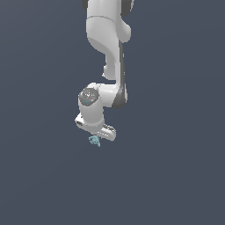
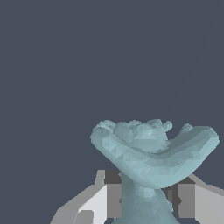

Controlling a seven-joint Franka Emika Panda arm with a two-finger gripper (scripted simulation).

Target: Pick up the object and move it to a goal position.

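The object (image 1: 94, 140) is a tiny pale teal-blue lumpy figure, seen just below the white hand of the arm in the exterior view. In the wrist view the object (image 2: 151, 151) fills the lower half, with a curved broad part and small bumps, its narrow stem running down between the two fingers (image 2: 113, 199). My gripper (image 2: 146, 199) is shut on the object, its pads pressed against the stem on either side. In the exterior view the gripper (image 1: 96, 137) is mostly hidden by the hand, which points downward.
The white arm (image 1: 107, 48) comes down from the top of the exterior view. The surroundings are a plain dark grey-blue surface with no other objects in view.
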